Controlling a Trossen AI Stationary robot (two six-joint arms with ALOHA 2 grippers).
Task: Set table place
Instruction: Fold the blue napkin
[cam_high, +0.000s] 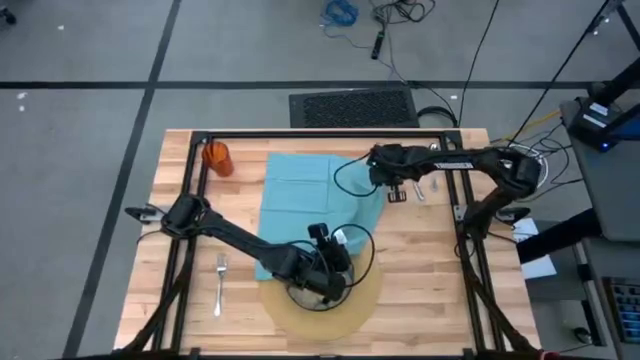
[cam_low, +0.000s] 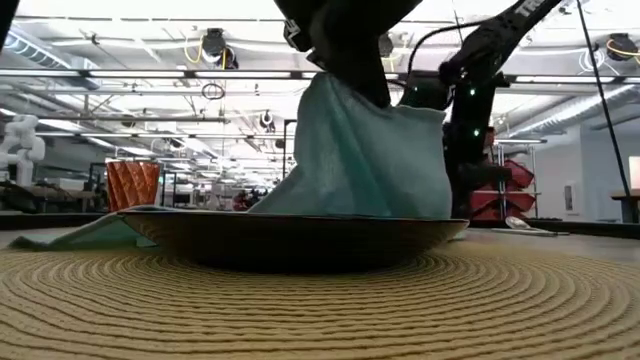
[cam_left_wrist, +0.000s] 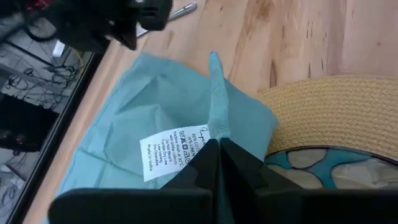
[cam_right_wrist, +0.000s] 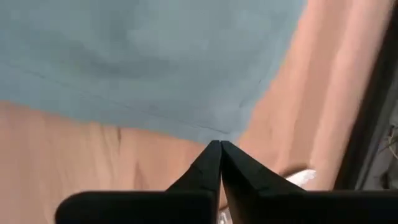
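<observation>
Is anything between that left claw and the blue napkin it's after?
No. The left gripper is already shut on a raised fold of the napkin, beside the plate on the mat.

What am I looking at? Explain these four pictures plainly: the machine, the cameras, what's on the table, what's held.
The machine is two dark robot arms working at a wooden table. One picture looks straight down from above, one looks level across the tabletop, and the other two come from a camera on each arm's wrist.

On the table lie a teal napkin, a round woven mat with a plate on it, an orange cup and a fork.

The left gripper is shut on a fold of the napkin, lifting it over the plate. The right gripper is shut with its tips at the napkin's far corner; whether it pinches the cloth cannot be told.
</observation>
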